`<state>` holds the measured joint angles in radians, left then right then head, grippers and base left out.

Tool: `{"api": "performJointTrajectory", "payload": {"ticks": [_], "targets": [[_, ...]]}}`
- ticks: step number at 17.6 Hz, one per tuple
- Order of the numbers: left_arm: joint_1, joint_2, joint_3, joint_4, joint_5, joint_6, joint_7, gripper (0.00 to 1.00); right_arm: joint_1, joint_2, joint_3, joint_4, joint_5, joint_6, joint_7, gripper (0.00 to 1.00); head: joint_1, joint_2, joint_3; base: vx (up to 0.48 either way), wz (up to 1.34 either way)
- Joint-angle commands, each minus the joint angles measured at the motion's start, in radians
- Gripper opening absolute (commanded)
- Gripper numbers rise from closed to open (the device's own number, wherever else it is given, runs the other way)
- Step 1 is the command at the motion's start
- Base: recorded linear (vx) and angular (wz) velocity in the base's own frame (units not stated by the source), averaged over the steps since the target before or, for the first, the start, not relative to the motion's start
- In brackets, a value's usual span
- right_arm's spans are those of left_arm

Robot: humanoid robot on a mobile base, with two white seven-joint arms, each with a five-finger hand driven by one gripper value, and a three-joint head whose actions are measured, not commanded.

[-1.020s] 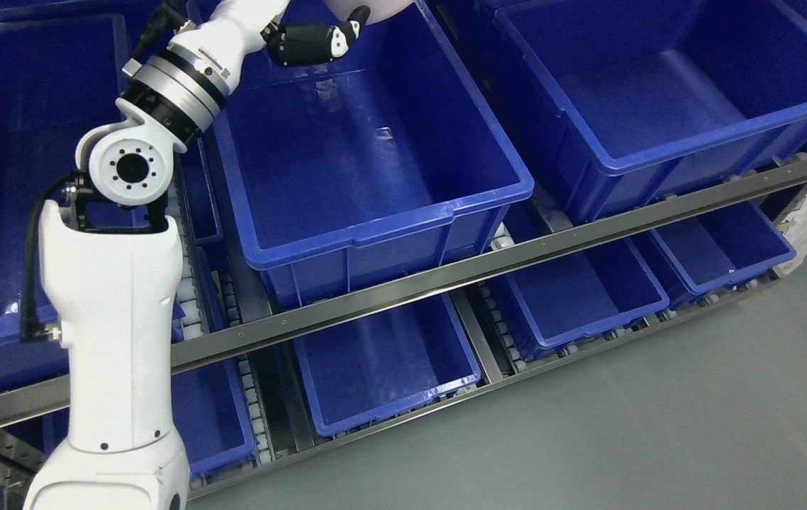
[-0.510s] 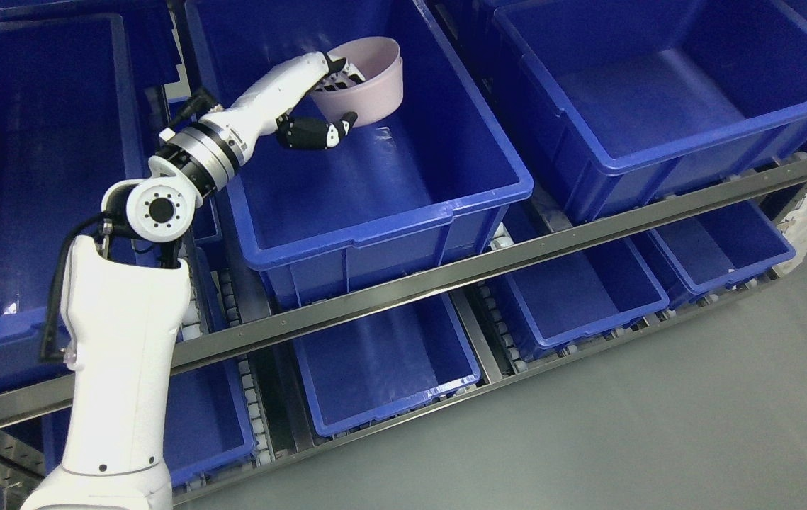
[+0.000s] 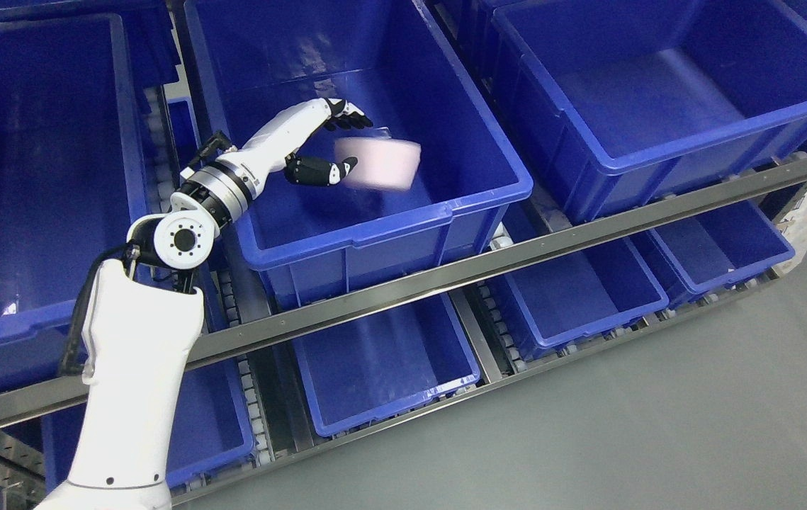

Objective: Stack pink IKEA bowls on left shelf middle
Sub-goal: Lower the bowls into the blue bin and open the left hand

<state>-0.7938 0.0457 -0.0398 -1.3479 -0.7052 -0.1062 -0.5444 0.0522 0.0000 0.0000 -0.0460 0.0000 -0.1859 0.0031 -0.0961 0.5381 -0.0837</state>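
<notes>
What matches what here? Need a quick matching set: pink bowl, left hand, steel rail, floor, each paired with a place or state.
Things:
1. pink bowl
2. left hand
3. steel rail
4. floor

Place or state:
A. grey, bare, at lower right
B. blurred, inside the middle blue bin
C. fingers open, beside the bowl, not gripping it
D. runs diagonally between the upper and lower rows of bins

Pairs: 1-B, 2-C, 3-D, 4-A
</notes>
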Motion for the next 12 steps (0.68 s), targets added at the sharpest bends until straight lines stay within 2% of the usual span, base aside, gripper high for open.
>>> {"api": "performJointTrajectory", "payload": {"ticks": [1, 4, 6, 7, 8, 10, 12], "targets": [[0.001, -0.016, -0.006, 0.05, 0.007, -0.025, 0.07, 0.75, 0.0, -0.017, -0.009, 0.0, 0.008, 0.0, 0.0, 1.0, 0.0, 0.0, 0.0, 0.0, 0.0], [0.001, -0.028, 0.063, 0.05, 0.047, -0.078, 0.208, 0.85, 0.0, -0.017, -0.011, 0.0, 0.008, 0.0, 0.0, 1.0, 0.0, 0.0, 0.0, 0.0, 0.0], [0.001, -0.028, 0.067, 0.05, 0.28, -0.069, 0.399, 0.88, 0.0, -0.017, -0.011, 0.0, 0.008, 0.0, 0.0, 1.0, 0.0, 0.0, 0.0, 0.0, 0.0], [0.005, -0.028, 0.083, 0.04, 0.525, -0.044, 0.557, 0.9, 0.0, -0.017, -0.011, 0.0, 0.008, 0.0, 0.0, 1.0, 0.0, 0.0, 0.0, 0.0, 0.0], [0.031, -0.028, 0.101, 0.02, 0.64, -0.036, 0.639, 0.9, 0.0, -0.017, -0.009, 0.0, 0.008, 0.0, 0.0, 1.0, 0.0, 0.0, 0.0, 0.0, 0.0], [0.175, -0.028, 0.1, -0.107, 0.655, -0.035, 0.666, 0.9, 0.0, -0.017, -0.009, 0.0, 0.008, 0.0, 0.0, 1.0, 0.0, 0.0, 0.0, 0.0, 0.0], [0.261, -0.028, 0.095, -0.189, 0.655, -0.035, 0.663, 0.9, 0.0, -0.017, -0.009, 0.0, 0.008, 0.0, 0.0, 1.0, 0.0, 0.0, 0.0, 0.0, 0.0]]}}
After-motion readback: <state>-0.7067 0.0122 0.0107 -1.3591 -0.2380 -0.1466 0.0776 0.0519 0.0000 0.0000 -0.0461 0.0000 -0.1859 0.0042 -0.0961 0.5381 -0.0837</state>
